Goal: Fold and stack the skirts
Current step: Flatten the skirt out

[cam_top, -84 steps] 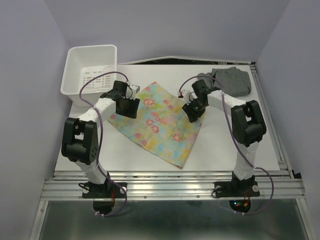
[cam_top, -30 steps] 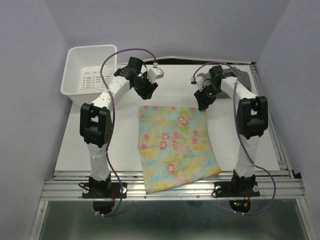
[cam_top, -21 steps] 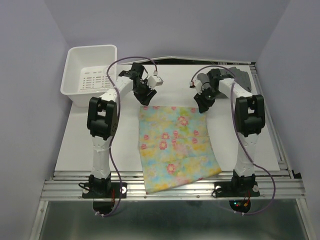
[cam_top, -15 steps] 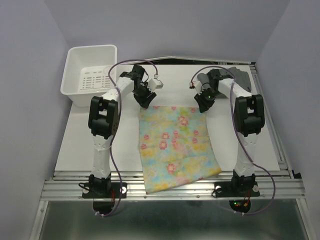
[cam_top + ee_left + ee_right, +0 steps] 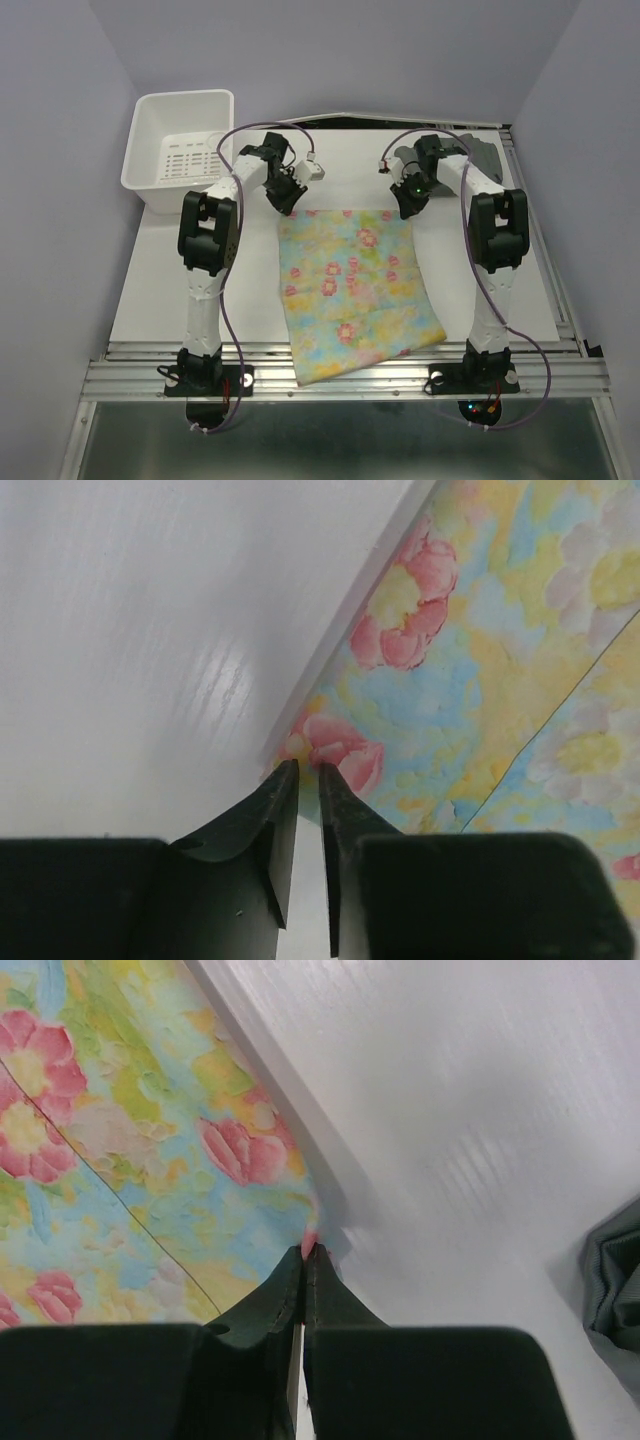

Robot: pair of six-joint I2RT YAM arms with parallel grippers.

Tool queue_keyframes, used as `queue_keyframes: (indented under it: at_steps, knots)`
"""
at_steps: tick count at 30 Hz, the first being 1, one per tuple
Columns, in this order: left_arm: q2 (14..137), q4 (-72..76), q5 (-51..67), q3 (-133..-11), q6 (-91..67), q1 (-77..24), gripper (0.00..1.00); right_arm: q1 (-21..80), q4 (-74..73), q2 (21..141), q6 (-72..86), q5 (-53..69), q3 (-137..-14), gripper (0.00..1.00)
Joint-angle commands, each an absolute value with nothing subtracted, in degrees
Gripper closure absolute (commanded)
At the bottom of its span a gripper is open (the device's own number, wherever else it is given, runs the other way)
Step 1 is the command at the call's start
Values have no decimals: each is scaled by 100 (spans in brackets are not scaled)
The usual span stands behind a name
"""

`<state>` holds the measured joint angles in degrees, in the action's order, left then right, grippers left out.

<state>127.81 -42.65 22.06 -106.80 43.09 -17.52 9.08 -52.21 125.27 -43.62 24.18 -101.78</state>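
The floral skirt point(image 5: 355, 290) is spread flat on the table point(image 5: 180, 270), between the two arms, with its near hem at the front edge and its far edge held up by the arms. The grey skirt point(image 5: 484, 152) lies crumpled at the far right corner, well apart from it. The right fingers point(image 5: 335, 1305) are pressed together on the far right corner of the floral skirt point(image 5: 150, 1130), and a small tip of pink cloth is seen between them. The left fingers point(image 5: 270, 815) are set at the far left corner with only a narrow gap; whether the cloth point(image 5: 480, 680) is really clamped there cannot be told. The floral fabric is judged to be thin, light and very soft, so it is expected to sag and wrinkle when lifted, and it can slip out of a shallow pinch. It is best taken by two corners of one edge, with the fingers pushed a little deeper over the hem. The grey skirt point(image 5: 612, 1275) is judged thicker and heavier, so a fuller grasp on a bunched edge is probably needed.
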Motion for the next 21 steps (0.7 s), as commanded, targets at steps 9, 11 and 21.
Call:
queue_keyframes:
  at_steps: [9, 11, 21]
  knots:
    - [12726, -4342, 2409, -10819, 4447, -1714, 47, 923, -5133, 12516, -4447, 2435, -10415, 99]
    - [12762, -4281, 2347, -10828, 4421, -1714, 48, 923, -5115, 12533, -4430, 2426, -10406, 99]
    - [12823, -3929, 1943, -10837, 4307, -1705, 48, 923, -5168, 12559, -4447, 2470, -10441, 99]
